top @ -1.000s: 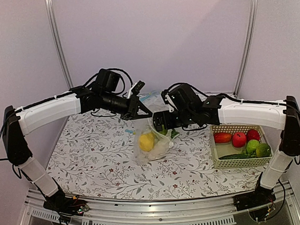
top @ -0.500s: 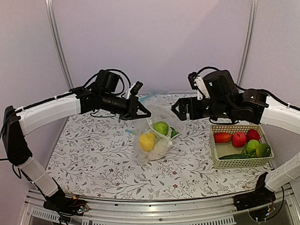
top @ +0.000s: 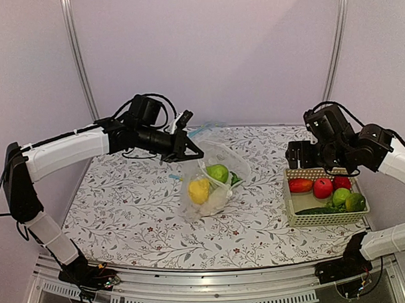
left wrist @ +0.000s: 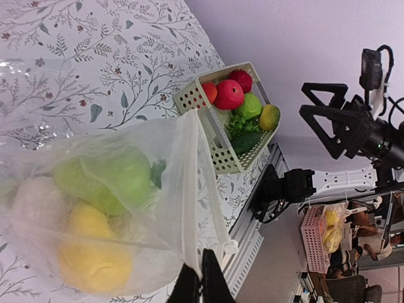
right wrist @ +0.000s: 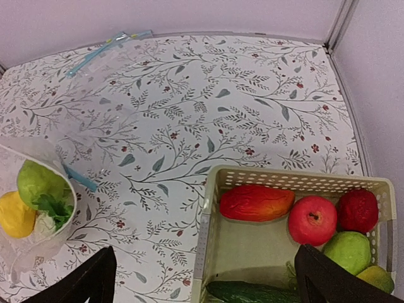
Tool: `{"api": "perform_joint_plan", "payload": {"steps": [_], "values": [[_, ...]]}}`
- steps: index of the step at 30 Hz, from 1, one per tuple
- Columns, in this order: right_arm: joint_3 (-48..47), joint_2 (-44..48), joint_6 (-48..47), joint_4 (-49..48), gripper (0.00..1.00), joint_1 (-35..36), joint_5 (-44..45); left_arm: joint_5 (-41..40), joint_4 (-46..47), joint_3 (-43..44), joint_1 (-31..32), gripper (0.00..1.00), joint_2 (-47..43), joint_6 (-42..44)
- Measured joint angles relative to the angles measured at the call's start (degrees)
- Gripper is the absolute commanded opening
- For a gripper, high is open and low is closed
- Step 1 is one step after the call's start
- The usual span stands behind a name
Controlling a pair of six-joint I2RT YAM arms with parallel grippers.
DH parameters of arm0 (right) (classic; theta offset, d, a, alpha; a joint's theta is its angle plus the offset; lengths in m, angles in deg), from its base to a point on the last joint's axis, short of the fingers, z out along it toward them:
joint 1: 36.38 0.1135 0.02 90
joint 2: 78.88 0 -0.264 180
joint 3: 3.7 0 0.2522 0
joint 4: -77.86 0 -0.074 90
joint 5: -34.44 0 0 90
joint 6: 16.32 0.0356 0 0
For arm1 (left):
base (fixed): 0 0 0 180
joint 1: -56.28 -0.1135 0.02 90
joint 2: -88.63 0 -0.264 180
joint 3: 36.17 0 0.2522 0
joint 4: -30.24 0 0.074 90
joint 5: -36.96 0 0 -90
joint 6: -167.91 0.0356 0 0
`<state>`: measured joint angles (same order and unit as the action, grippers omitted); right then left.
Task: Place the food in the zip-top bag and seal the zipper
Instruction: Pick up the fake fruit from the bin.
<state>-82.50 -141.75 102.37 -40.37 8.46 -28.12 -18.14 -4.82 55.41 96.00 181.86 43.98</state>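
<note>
While the left gripper (left wrist: 201, 283) clamps the bag (top: 213, 184), the right gripper (right wrist: 203, 252) gapes above the basket (right wrist: 207, 214). Bag lies leftward.

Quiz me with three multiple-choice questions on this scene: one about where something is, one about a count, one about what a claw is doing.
1. Where is the dark green cucumber relative to the basket? A inside it; B beside it; C under it.
2. How many red fruits are in the basket? A one; B three; C five.
3. The left claw is: A wide open; B gripping a fruit; C pinched shut on the bag's rim.

Answers:
1 A, it lies on the basket floor.
2 B, one long and two round ones show.
3 C, its fingers meet on the plastic edge.
</note>
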Motion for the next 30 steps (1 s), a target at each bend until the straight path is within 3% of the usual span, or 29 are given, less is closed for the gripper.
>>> {"api": "perform_joint_plan", "payload": {"steps": [10, 21, 27, 30], "values": [[4.7, 0.6, 7.1, 12.4, 0.99, -19.1, 1.2, -0.8, 0.1, -1.0, 0.0, 0.00, -1.1, 0.0], [11.6, 4.4, 16.4, 19.2, 0.99, -33.1, 5.0, -0.9, 0.9, -1.9, 0.0, 0.00, -1.7, -0.2], [15.7, 5.6, 16.7, 17.1, 0.84, -39.6, 1.9, -0.9, 1.3, -2.5, 0.0, 0.00, -1.9, -0.2], [17.0, 4.9, 15.8, 15.3, 0.84, -41.6, -0.3, -0.8, 1.3, -2.7, 0.0, 0.00, -1.9, -0.2]]}}
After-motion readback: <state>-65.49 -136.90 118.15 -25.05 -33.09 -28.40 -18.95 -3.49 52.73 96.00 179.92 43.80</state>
